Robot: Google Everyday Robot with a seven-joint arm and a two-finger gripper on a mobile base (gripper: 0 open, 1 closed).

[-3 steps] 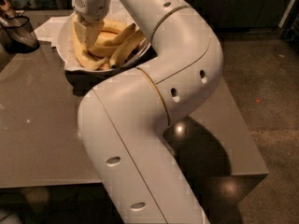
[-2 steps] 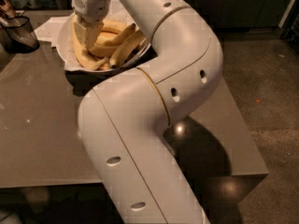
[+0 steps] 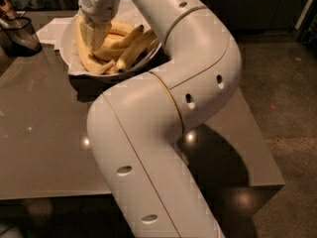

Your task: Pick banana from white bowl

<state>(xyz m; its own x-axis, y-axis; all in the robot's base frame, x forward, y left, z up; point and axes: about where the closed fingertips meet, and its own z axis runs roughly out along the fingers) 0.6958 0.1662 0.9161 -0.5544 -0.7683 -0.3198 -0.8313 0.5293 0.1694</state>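
Observation:
The white bowl (image 3: 64, 42) sits at the far left of the grey table (image 3: 44, 138), lined with white paper. Several yellow bananas (image 3: 130, 47) lie heaped in it. My gripper (image 3: 93, 37) reaches down from above into the left half of the bowl, right among the bananas and touching them. One long banana (image 3: 85, 58) curves along the bowl's left side just beside the gripper. My large white arm (image 3: 168, 108) bends across the middle of the view and hides the bowl's right rim.
A dark mesh basket (image 3: 20, 33) stands at the table's far left corner. White paper sheets (image 3: 52, 28) lie behind the bowl. The table's right edge (image 3: 257, 148) drops to a dark speckled floor (image 3: 287, 98).

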